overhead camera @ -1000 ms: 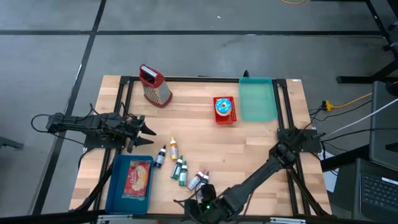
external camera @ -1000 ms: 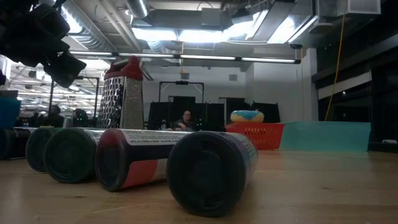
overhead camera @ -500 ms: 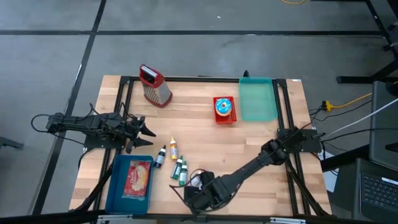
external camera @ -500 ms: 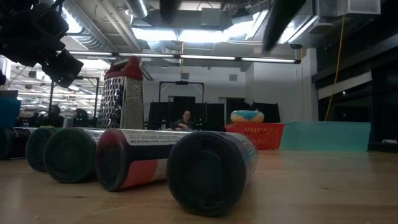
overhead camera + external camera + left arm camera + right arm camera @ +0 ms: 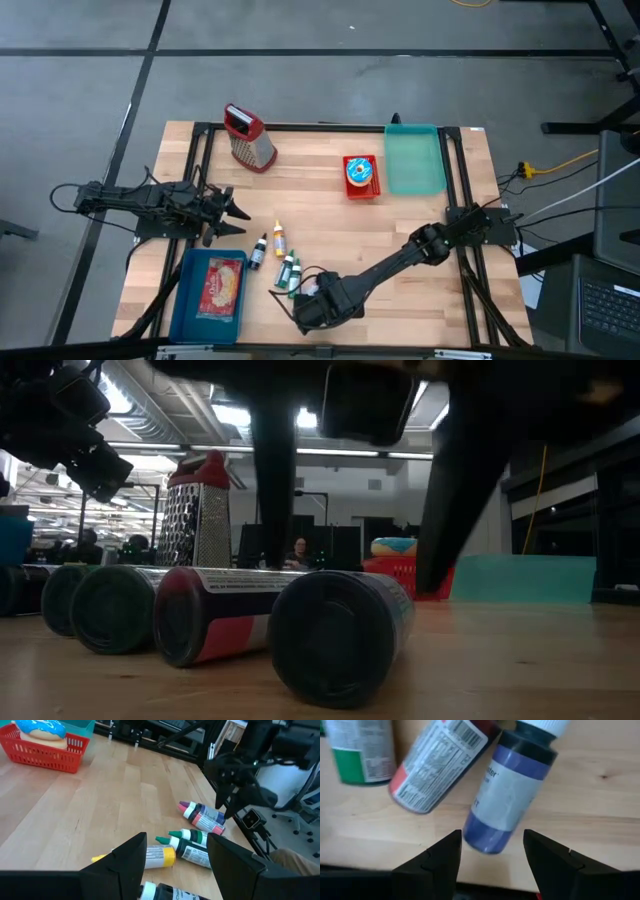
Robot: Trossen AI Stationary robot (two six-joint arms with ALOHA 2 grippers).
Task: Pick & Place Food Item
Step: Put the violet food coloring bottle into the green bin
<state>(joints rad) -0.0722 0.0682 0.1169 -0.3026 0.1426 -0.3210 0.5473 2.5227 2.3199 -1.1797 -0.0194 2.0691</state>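
Several small colouring bottles lie on their sides near the table's front. Among them are a purple one [image 5: 512, 790], a red one [image 5: 437, 767] and a green one [image 5: 365, 755]. My right gripper [image 5: 492, 855] hangs open above them, pointing down. Its fingers [image 5: 272, 490] stand on either side of the purple bottle's base without touching it. My left gripper [image 5: 235, 212] waits open at the table's left, level above the wood. A blue-iced donut [image 5: 360, 172] sits in a red basket [image 5: 45, 752] at the back.
A teal tray [image 5: 415, 160] lies beside the basket at the back right. A metal grater [image 5: 250, 140] stands at the back left. A blue tray [image 5: 185, 300] holding a packet lies at the front left. Bare wood stretches across the middle and right.
My right gripper has moved from the table's near edge toward the far side, over the bottle cluster. It has sunk and tipped over until its fingers point down, so they now show in the low view. The bottles lie as before.
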